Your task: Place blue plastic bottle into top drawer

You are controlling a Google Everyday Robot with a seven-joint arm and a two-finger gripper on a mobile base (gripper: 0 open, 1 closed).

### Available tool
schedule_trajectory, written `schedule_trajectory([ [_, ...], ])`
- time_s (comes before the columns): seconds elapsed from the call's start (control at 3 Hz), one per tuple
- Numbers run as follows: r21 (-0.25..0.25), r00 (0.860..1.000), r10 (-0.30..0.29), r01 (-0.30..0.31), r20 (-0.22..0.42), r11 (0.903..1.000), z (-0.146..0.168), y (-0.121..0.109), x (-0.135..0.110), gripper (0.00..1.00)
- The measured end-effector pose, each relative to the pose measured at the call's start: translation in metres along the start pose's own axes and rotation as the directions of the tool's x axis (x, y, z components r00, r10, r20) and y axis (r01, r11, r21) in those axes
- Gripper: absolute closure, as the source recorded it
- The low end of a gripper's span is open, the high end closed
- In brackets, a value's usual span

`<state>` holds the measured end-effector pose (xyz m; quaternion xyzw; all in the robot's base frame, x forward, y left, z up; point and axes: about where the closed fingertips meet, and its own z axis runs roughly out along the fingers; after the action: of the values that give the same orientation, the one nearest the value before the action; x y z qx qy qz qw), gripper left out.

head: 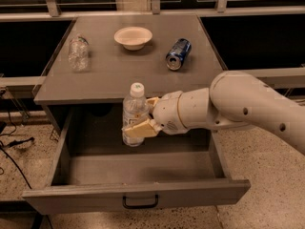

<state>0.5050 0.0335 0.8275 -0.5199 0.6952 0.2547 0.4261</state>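
Blue plastic bottle [134,109] stands upright at centre frame, inside the back of the open top drawer [138,193], its white cap level with the front edge of the cabinet top [114,78]. Whether its base touches the drawer floor cannot be told. From its right side the gripper [144,116] pinches its lower body between tan fingers [139,129]. The label's print is unreadable. Upper frame, left to right: dented clear bottle [78,53], white bowl [133,36], blue can [178,54] on its side, lettering illegible.
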Motion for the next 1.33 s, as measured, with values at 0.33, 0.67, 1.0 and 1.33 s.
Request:
schedule_trajectory([
  [0.33,0.003,0.999,-0.014,0.014,-0.029,0.9999,0.007,-0.011,0.019,1.0],
  [0.67,0.002,0.999,-0.028,0.028,-0.036,0.9996,0.011,-0.018,0.033,1.0],
  [1.0,-0.005,0.998,-0.048,0.048,-0.038,0.9988,0.018,-0.025,0.048,1.0],
  [1.33,-0.014,0.996,-0.063,0.062,-0.058,0.998,0.023,-0.026,0.065,1.0],
])
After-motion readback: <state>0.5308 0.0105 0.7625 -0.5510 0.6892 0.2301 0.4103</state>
